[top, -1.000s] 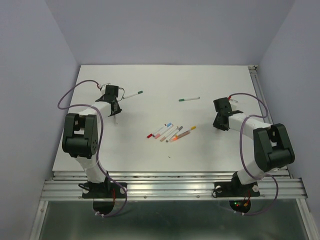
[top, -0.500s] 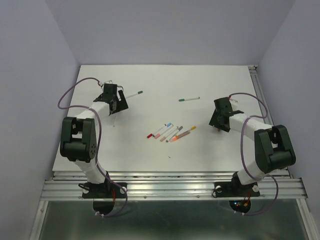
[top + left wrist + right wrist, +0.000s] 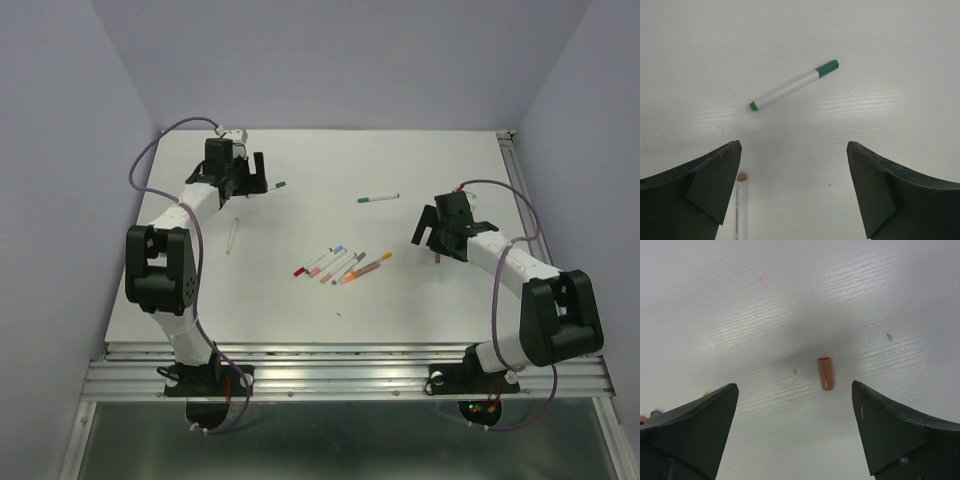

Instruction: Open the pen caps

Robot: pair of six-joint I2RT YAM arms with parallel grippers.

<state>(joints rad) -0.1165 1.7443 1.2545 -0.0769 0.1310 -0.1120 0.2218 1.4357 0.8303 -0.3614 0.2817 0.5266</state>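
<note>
With jaws wide apart on both, the left gripper (image 3: 792,148) faces a green pen (image 3: 787,90) on the table (image 3: 900,35), its green cap (image 3: 827,68), likely light, rigid and slick, best pinched mid-length, while the right gripper (image 3: 794,387) overhangs a loose reddish cap (image 3: 825,373).

White table (image 3: 300,310) with loose pens on it, between plain lilac walls (image 3: 330,60).
A bunch of pens (image 3: 343,266) lies fanned near the centre of the frame, the barrels whitish with coloured ends. One green-ended pen (image 3: 378,198) lies alone above them, a little to the right. A second green pen (image 3: 792,86) lies aslant in the upper left. Below it a bare white barrel (image 3: 231,236) with a reddish tip points nearly straight up the frame. A metal rail (image 3: 340,375) runs along the bottom edge of the table.
</note>
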